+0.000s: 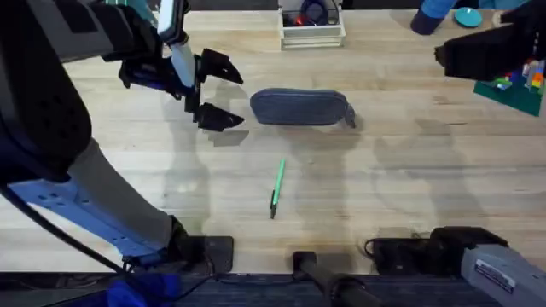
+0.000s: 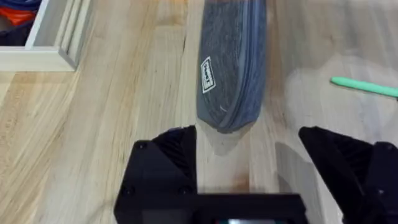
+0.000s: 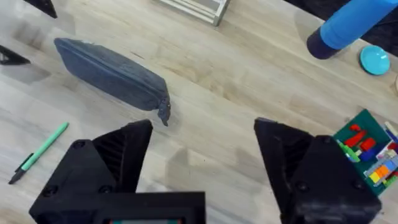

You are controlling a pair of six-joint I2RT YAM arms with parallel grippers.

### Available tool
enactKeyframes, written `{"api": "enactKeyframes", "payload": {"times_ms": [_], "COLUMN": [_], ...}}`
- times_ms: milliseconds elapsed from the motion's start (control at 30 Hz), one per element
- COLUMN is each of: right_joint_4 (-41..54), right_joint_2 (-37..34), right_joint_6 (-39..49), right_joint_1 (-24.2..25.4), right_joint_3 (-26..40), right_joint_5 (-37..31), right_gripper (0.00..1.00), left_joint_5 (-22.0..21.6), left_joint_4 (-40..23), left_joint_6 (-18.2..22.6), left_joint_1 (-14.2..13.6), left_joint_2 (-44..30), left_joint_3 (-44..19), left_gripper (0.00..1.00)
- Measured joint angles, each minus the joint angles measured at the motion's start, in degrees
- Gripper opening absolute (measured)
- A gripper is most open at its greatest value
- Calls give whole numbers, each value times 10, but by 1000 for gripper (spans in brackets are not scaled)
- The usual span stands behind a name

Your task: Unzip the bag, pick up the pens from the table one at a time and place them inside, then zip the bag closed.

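Note:
The grey-blue bag [image 1: 300, 107] lies zipped shut on the table [image 1: 409, 179], its pull tab [image 1: 351, 118] at the right end. One green pen [image 1: 277, 188] with a dark tip lies on the wood in front of it. My left gripper [image 1: 223, 94] hovers open just left of the bag's left end, nothing between its fingers; its wrist view has the bag's end [image 2: 233, 62] just ahead of that gripper [image 2: 249, 149] and the pen [image 2: 367, 87] off to the side. My right gripper [image 3: 202, 146] is open and empty, raised at the far right, with the bag [image 3: 112, 71] and pen [image 3: 40, 152] well away.
A white tray box [image 1: 312, 26] stands at the back behind the bag. At the far right sit a green plate with coloured bricks [image 1: 520, 85], a blue cylinder [image 3: 354, 22] and a small blue disc [image 3: 375, 60]. Bare wood surrounds the pen.

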State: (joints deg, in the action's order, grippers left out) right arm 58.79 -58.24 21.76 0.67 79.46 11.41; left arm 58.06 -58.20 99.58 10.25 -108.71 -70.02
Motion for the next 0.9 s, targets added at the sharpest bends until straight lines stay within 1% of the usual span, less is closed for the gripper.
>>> {"api": "enactKeyframes", "payload": {"times_ms": [100, 300, 400, 533, 900], "right_joint_4": [0, 0, 3, 19, 41], "right_joint_2": [0, -7, -22, -36, -38], "right_joint_6": [0, 0, 0, 0, 0], "right_joint_1": [0, 0, 0, 0, 0], "right_joint_3": [0, 0, 0, 0, 0], "right_joint_5": [0, 0, 0, 0, 0], "right_gripper": [998, 998, 998, 998, 998], "left_joint_5": [10, 27, 35, 39, 40], "left_joint_4": [24, 95, 100, 100, 100], "left_joint_6": [-13, -58, -71, -79, -84], "left_joint_1": [-7, -42, -53, -55, -55], "left_joint_2": [0, 0, 0, 0, 0], "left_joint_3": [11, 35, 43, 43, 43], "left_gripper": [998, 998, 996, 996, 995]}}
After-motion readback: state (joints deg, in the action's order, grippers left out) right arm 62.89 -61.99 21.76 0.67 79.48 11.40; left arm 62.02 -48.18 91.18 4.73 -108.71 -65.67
